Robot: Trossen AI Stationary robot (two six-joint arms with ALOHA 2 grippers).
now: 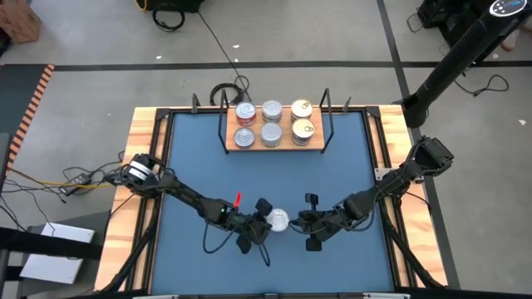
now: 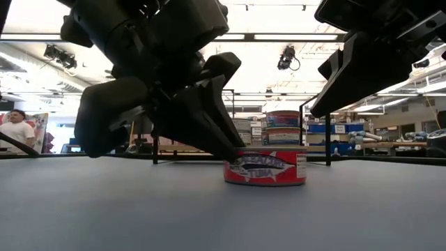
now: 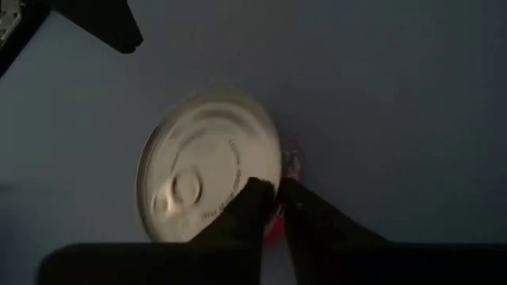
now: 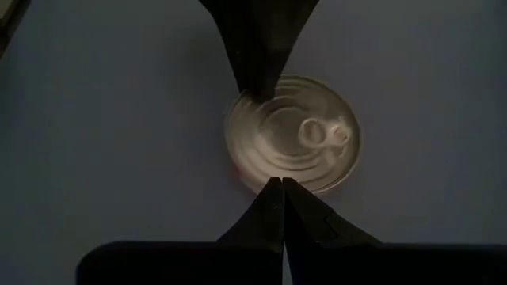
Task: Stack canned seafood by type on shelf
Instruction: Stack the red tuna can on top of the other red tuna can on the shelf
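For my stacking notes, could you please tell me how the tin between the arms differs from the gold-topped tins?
The lone tin lies on the blue table; the gold tins sit on the shelf. Its lid is silver, theirs gold. It lies between both tools; they stand untouched. All are flat and round.

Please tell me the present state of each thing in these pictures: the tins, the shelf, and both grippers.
Loose tin: upright on the blue mat, silver lid up, red sides, between both grippers.
Shelf: at the table's far edge, holding six tin tops in two rows.
Tins on shelf: upright, silver and gold lids.
Left gripper: low at the loose tin's rim, fingers nearly together.
Right gripper: shut, tips at the tin's opposite edge.
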